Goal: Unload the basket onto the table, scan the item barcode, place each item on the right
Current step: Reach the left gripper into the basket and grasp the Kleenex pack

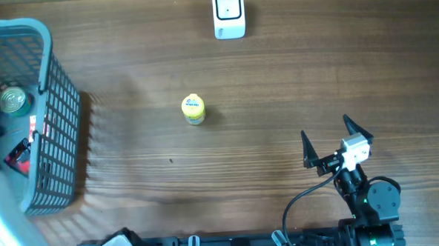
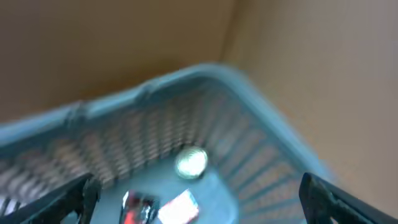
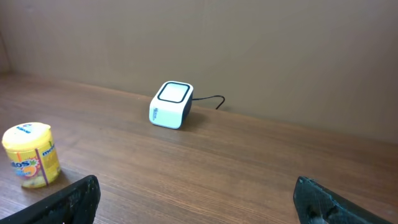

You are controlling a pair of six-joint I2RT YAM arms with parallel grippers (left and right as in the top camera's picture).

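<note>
A small yellow tub (image 1: 193,109) with a printed label stands upright in the middle of the table, also low on the left in the right wrist view (image 3: 31,154). The white barcode scanner (image 1: 229,13) sits at the far edge, its cable trailing behind it (image 3: 171,104). My right gripper (image 1: 325,127) hovers open and empty near the front right, well apart from both (image 3: 196,182). My left gripper (image 2: 198,182) is open above the blue-grey basket (image 2: 261,130), holding nothing. In the basket lie a round silvery-green lid (image 2: 191,162) and red and pink packets (image 2: 177,208). The left wrist view is blurred.
The tall mesh basket (image 1: 60,122) takes up the table's left end. A black rail (image 1: 232,245) with the arm bases runs along the front edge. Bare wood lies between the tub, the scanner and my right gripper.
</note>
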